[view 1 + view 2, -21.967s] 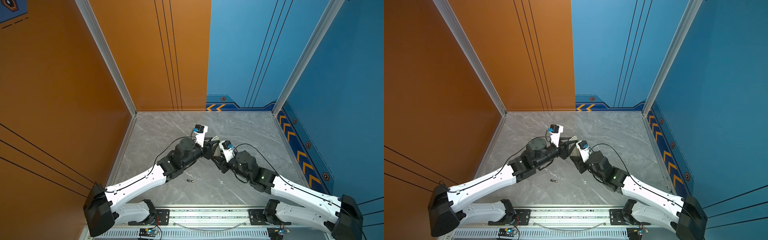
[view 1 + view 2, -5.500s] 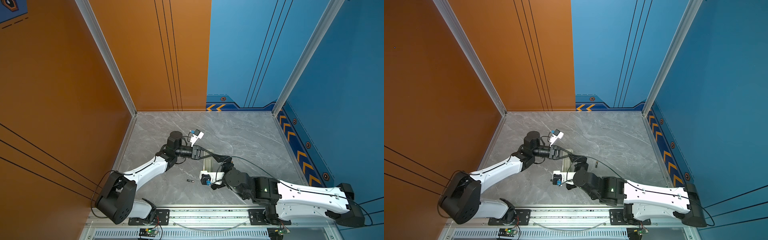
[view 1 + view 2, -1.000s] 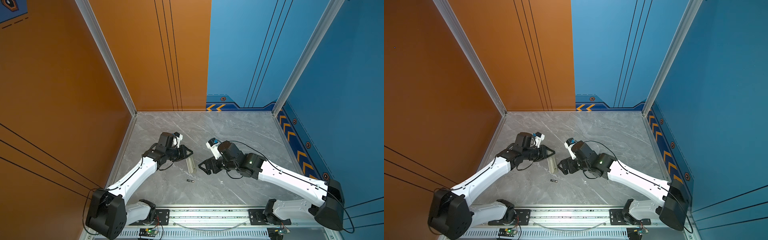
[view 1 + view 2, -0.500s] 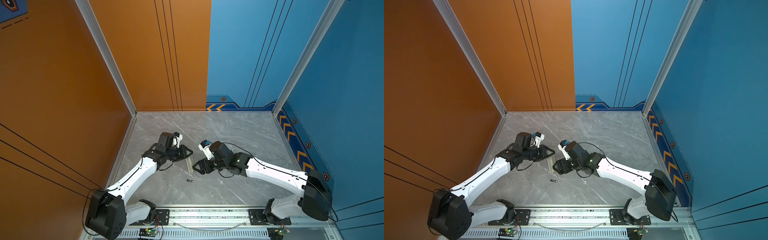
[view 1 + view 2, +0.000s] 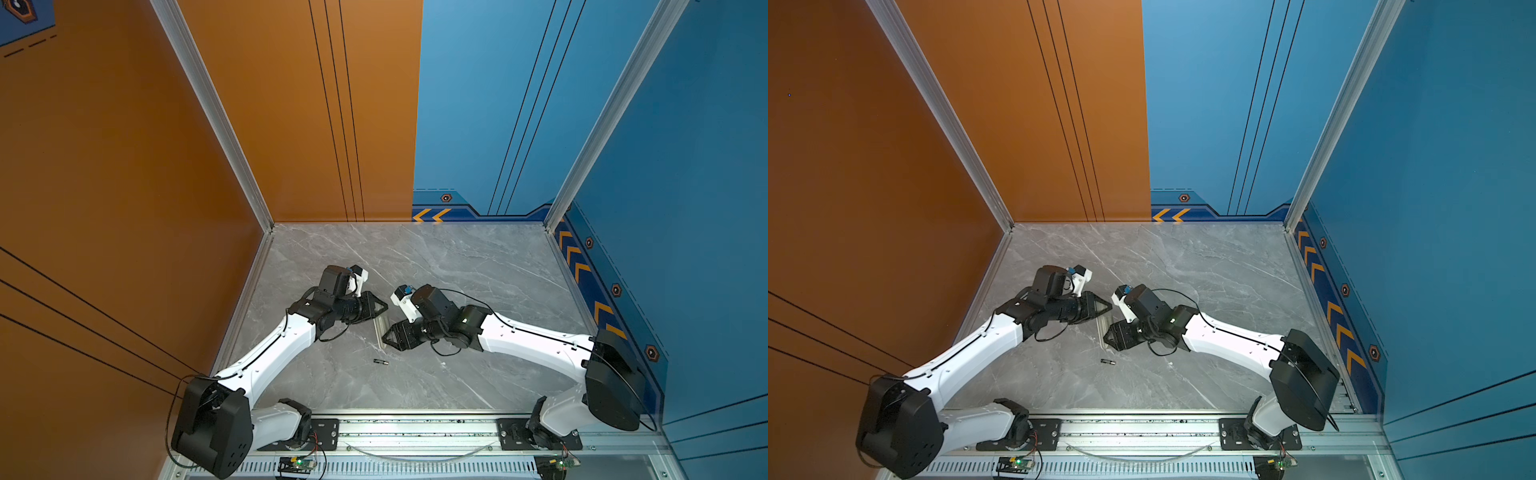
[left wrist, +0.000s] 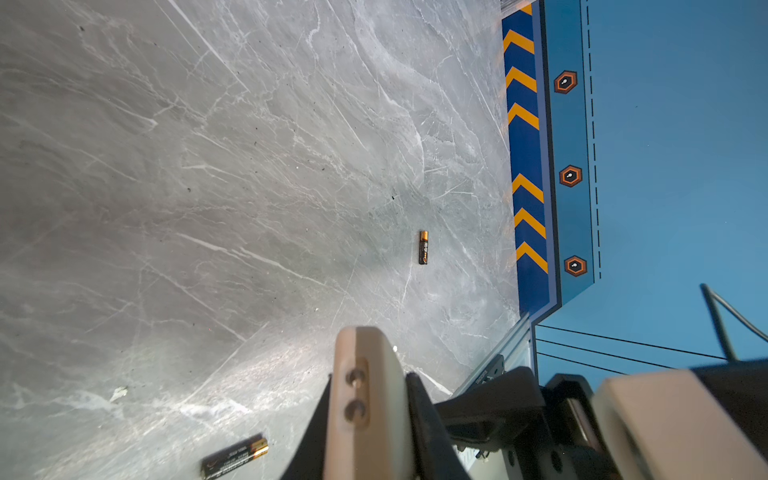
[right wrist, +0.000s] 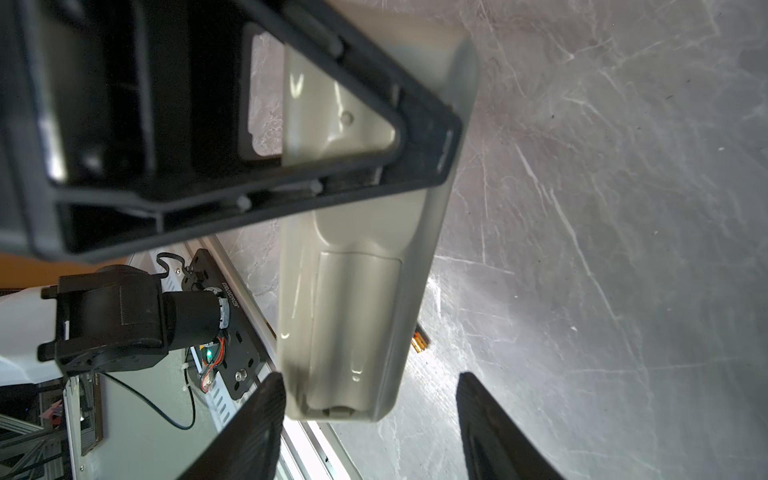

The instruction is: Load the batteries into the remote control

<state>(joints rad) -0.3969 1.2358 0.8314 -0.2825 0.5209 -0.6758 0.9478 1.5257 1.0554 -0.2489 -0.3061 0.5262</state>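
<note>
Left hand (image 5: 382, 308): I clamp the remote control (image 7: 365, 232) steady, back up.
Right hand (image 7: 370, 380): wide astride its battery cover (image 7: 357, 320), probably to open it.

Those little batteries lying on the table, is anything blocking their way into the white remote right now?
Yes. The remote control, clamped in the left gripper, shows its back, and the battery cover looks shut over the compartment. The batteries lie loose on the table.
</note>
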